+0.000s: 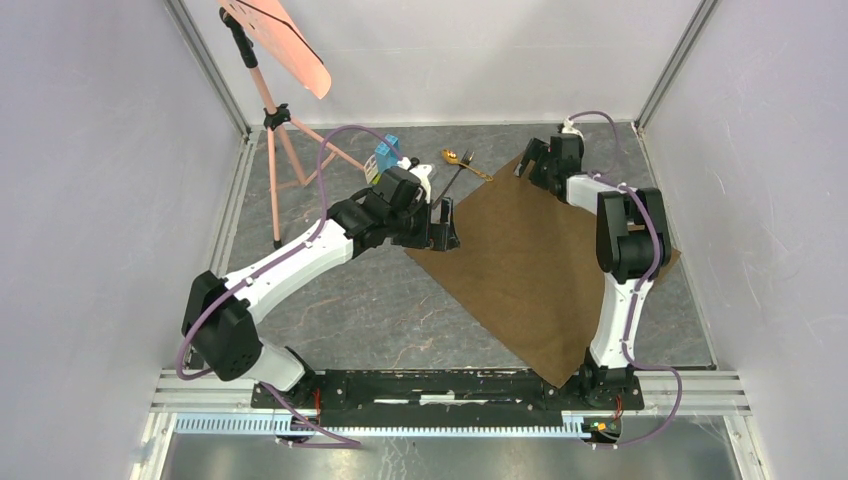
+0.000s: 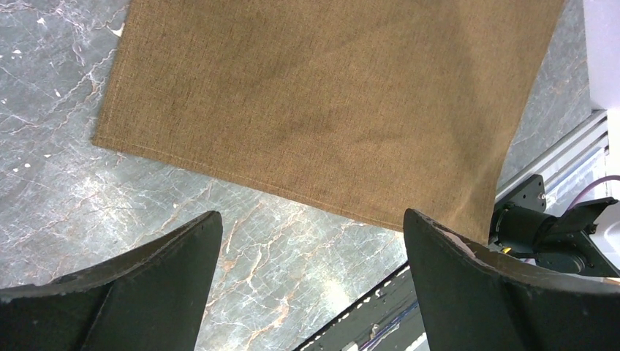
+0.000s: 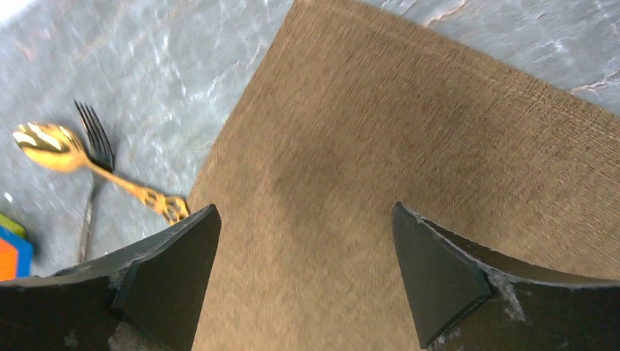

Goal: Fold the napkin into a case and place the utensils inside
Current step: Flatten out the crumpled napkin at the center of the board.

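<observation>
The brown napkin (image 1: 545,265) lies flat and unfolded on the marble table, turned like a diamond; it also shows in the left wrist view (image 2: 329,102) and the right wrist view (image 3: 409,146). The gold spoon (image 1: 452,156) and the dark fork (image 1: 453,180) lie crossed just off its far corner, also seen in the right wrist view as the spoon (image 3: 51,146) and the fork (image 3: 93,139). My left gripper (image 1: 445,232) is open and empty by the napkin's left corner. My right gripper (image 1: 532,160) is open and empty over the napkin's far corner.
Colourful toy blocks (image 1: 385,160) sit behind the left gripper, near the utensils. A pink tripod stand (image 1: 280,130) stands at the back left. The metal frame rail (image 1: 450,385) runs along the near edge, and white walls enclose the table.
</observation>
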Available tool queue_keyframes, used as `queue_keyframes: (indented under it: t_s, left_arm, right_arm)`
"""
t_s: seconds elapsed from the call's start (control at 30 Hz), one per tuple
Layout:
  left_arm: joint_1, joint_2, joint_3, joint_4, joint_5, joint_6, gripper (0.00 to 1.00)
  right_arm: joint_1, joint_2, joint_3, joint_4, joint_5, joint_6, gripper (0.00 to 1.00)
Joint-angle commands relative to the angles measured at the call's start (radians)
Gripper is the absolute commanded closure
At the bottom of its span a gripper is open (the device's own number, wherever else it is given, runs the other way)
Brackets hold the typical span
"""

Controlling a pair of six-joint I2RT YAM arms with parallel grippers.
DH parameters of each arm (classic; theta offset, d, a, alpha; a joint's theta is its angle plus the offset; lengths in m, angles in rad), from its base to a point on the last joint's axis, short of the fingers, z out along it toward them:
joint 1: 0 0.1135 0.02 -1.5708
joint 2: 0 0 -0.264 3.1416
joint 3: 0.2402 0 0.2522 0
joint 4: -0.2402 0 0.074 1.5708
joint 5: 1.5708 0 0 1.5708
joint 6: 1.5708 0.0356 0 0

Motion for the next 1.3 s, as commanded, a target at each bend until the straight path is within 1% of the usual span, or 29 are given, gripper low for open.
queue_keyframes:
  t_s: [0.0, 0.03, 0.07, 0.23, 0.33, 0.47, 0.5, 0.6, 0.73, 0.9, 1.1, 1.27]
  left_arm:
    - [0.002, 0.035, 0.038, 0.017, 0.035, -0.024, 0.0]
    - [0.002, 0.037, 0.037, 0.026, 0.045, -0.028, 0.0]
    - [0.002, 0.036, 0.034, 0.037, 0.057, -0.032, 0.0]
    - [0.002, 0.01, 0.029, 0.06, 0.086, -0.034, 0.0]
    - [0.002, -0.014, 0.011, 0.072, 0.108, -0.034, 0.0]
    - [0.002, -0.054, -0.02, 0.076, 0.126, -0.033, 0.0]
    - [0.001, -0.068, -0.03, 0.077, 0.123, -0.033, 0.0]
    - [0.002, -0.102, -0.062, 0.078, 0.114, -0.031, 0.0]
    - [0.002, -0.125, -0.077, 0.065, 0.1, -0.021, 0.0]
    - [0.003, -0.137, -0.065, 0.046, 0.092, -0.009, 0.0]
    - [0.014, -0.15, -0.058, 0.025, 0.08, 0.001, 0.0]
    - [0.015, -0.157, -0.07, 0.032, 0.088, -0.011, 0.0]
  right_arm:
    - [0.05, -0.133, 0.16, -0.338, -0.013, -0.21, 0.06]
    - [0.061, -0.168, 0.163, -0.388, 0.035, -0.25, 0.06]
    - [0.075, -0.22, 0.139, -0.415, 0.045, -0.27, 0.05]
    - [0.096, -0.451, -0.162, -0.428, -0.083, -0.289, 0.05]
    - [0.072, -0.545, -0.322, -0.41, -0.087, -0.274, 0.05]
    - [0.007, -0.623, -0.445, -0.377, -0.012, -0.265, 0.04]
    - [-0.007, -0.63, -0.466, -0.374, 0.025, -0.265, 0.04]
    - [-0.044, -0.623, -0.507, -0.345, 0.051, -0.272, 0.04]
    - [-0.051, -0.553, -0.512, -0.308, 0.058, -0.297, 0.04]
    - [-0.051, -0.435, -0.472, -0.254, 0.082, -0.335, 0.04]
    - [-0.05, -0.292, -0.367, -0.183, 0.076, -0.41, 0.04]
    - [-0.047, -0.195, -0.208, -0.191, 0.036, -0.475, 0.05]
